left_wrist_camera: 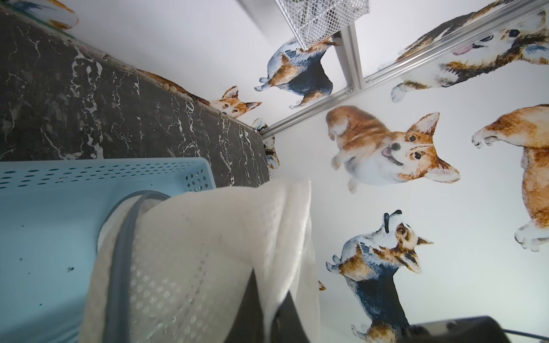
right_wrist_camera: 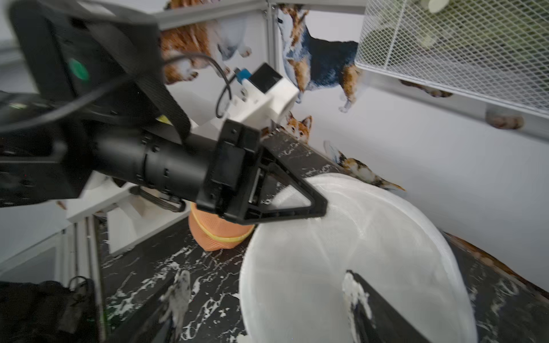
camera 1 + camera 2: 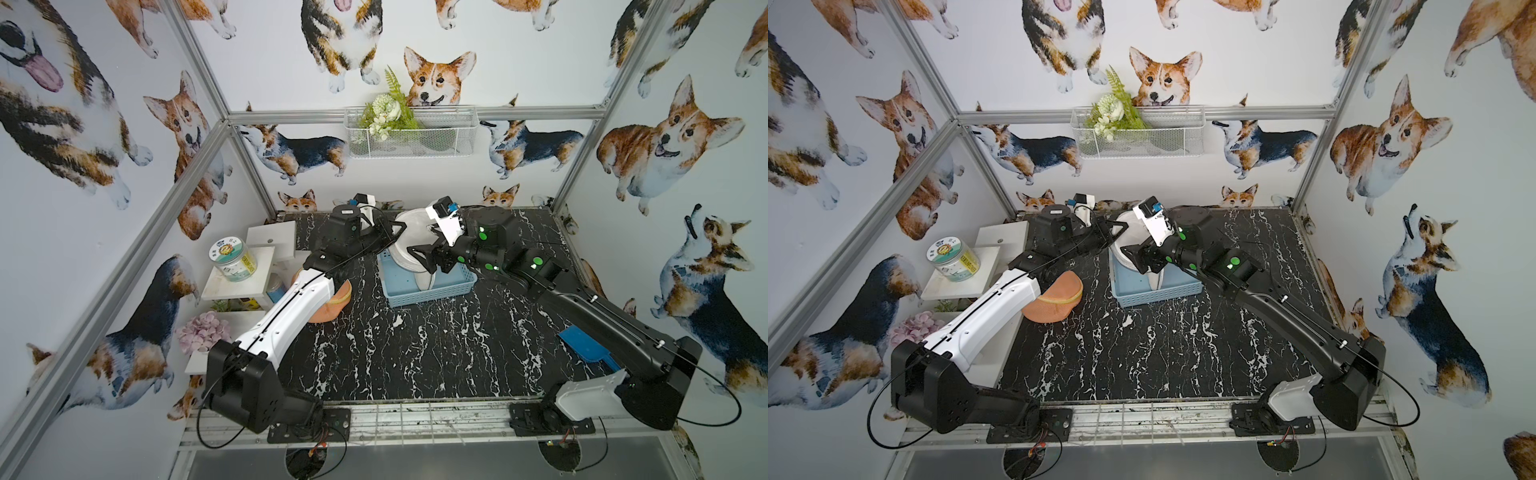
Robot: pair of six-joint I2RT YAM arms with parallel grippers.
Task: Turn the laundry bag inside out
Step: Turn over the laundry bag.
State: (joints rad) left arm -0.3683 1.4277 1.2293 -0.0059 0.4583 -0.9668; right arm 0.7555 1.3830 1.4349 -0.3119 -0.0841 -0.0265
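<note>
laundry bag (image 1: 208, 252) hangs from clamped left fingertips (image 2: 320, 208), hand in plain view

You're at a robot lab booth: aluminium frame (image 3: 291, 117), corgi-print walls (image 3: 498, 62), two arms (image 3: 299, 303) bolted at a marbled desk (image 3: 415, 353).

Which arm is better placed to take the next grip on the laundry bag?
Right: the right gripper hangs open-jawed at the laundry bag; the left gripper is shut on its rim.
</note>
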